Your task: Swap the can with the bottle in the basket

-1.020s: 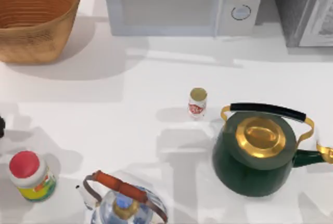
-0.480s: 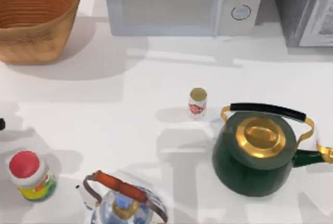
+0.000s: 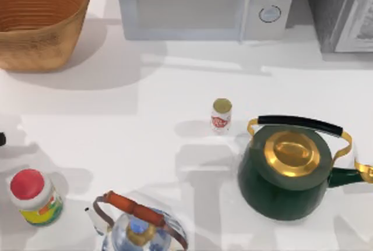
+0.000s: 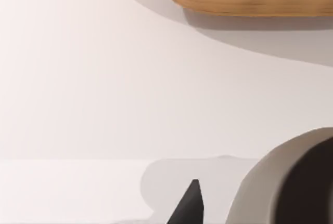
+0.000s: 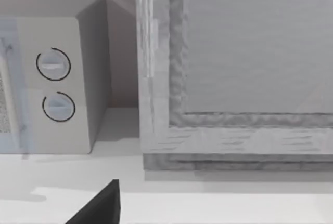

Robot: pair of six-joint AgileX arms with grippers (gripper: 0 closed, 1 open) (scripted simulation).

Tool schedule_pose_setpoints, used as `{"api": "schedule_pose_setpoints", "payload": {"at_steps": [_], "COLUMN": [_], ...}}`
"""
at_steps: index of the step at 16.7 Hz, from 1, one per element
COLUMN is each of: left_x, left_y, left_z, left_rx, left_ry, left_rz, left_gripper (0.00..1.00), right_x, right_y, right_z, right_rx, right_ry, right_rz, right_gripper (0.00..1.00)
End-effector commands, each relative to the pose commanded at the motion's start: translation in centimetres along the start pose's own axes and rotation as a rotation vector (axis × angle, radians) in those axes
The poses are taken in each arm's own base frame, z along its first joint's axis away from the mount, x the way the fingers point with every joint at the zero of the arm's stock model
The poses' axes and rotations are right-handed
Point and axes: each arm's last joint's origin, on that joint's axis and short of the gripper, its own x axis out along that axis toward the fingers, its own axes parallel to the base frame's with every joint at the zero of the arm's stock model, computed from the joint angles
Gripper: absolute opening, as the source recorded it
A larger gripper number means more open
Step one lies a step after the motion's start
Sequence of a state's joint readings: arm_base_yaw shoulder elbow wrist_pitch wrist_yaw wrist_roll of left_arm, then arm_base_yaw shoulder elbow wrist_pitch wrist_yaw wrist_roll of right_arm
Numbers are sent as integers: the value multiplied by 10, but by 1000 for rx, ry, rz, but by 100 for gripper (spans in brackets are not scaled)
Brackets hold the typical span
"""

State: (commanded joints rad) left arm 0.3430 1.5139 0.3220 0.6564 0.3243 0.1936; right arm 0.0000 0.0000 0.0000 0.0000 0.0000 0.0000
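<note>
Bottle (image 3: 35, 197) stands on the counter near its front left corner, out of the basket (image 3: 41, 21), which sits at the back left corner. Can (image 3: 221, 115) waits mid-counter, just beside the green kettle (image 3: 289, 169). By my reckoning the bottle is already out and the can's trip is not yet begun. Next I need a gripper down over the can, clear of that kettle's handle. Glass kettle (image 3: 137, 227) crowds the front edge beside the bottle. Microwave (image 3: 201, 3) lines the back. Whether either claw is spread or pressed together, I cannot tell.
</note>
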Motion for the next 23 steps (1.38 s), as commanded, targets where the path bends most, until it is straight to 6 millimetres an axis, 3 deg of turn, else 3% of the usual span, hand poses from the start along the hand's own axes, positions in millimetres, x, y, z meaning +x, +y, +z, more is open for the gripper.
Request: {"api": "schedule_pose_setpoints", "payload": {"at_steps": [3, 6, 9, 12, 14, 17, 20, 23], "left_x": [1, 6, 12, 12, 11, -1, -13, -3], "left_y": [0, 9, 26, 39, 37, 20, -2, -21], "left_z": [3, 30, 85, 162, 217, 288, 329, 336], "left_rx": [2, 5, 15, 35, 49, 61, 52, 32], "left_ry": [-7, -59, -159, -274, -337, -402, -383, -259], "left_rz": [2, 37, 101, 148, 150, 124, 90, 51], "left_gripper": [0, 0, 0, 0, 0, 0, 0, 0], "right_x": [0, 0, 0, 0, 0, 0, 0, 0], "right_y": [0, 0, 0, 0, 0, 0, 0, 0], "right_z": [0, 0, 0, 0, 0, 0, 0, 0], "right_rx": [0, 0, 0, 0, 0, 0, 0, 0], "right_ry": [0, 0, 0, 0, 0, 0, 0, 0], "right_rz": [0, 0, 0, 0, 0, 0, 0, 0], "right_gripper": [100, 100, 100, 100, 100, 100, 100, 100]}}
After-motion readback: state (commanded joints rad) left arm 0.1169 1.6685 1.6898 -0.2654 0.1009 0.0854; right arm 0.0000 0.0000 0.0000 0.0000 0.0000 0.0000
